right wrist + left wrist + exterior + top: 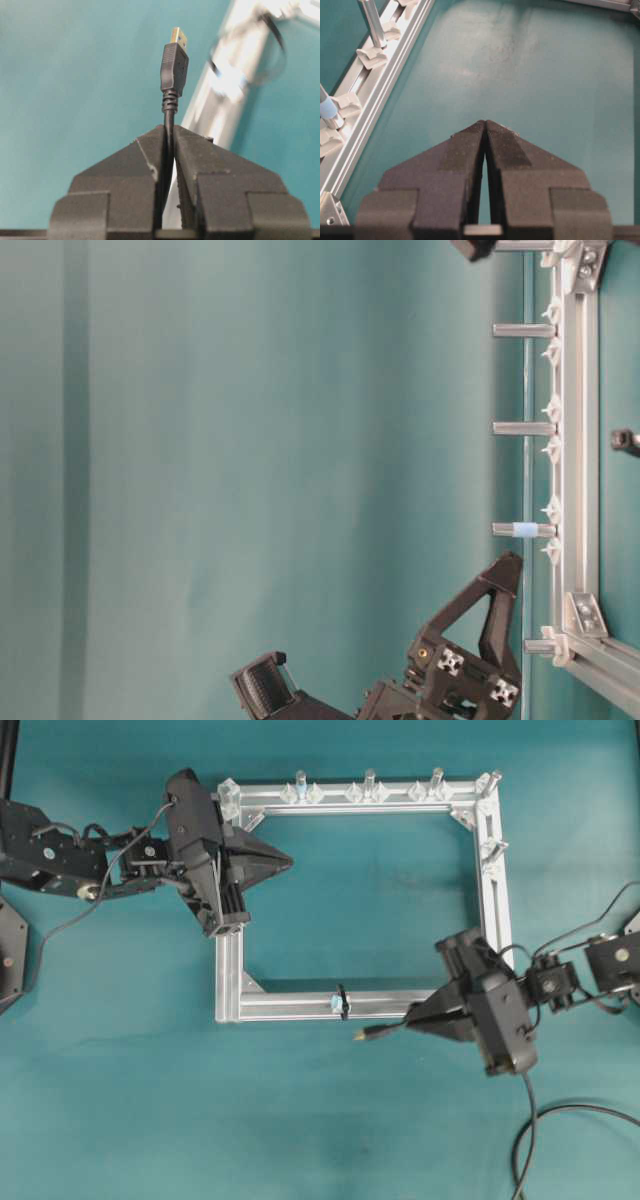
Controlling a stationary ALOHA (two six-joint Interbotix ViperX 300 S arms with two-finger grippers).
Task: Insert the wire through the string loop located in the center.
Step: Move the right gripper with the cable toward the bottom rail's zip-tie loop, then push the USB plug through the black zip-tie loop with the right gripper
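Note:
The wire (375, 1032) is a thin black cable with a gold-tipped plug (174, 65). My right gripper (408, 1020) is shut on it just behind the plug, in front of the frame's near bar. The plug points left, a short way right of the string loop (342, 1002) and slightly nearer than it. The loop is a small black ring tied round that bar beside a pale bluish bit. In the right wrist view the loop (276, 35) is blurred, up and right of the plug. My left gripper (290, 860) is shut and holds nothing, inside the frame's upper left corner.
The square aluminium frame (495, 900) lies flat on the teal table, with several upright silver pegs (369, 782) along its far bar. One peg has a blue band (327, 107). The wire's slack (525, 1140) trails off toward the lower right.

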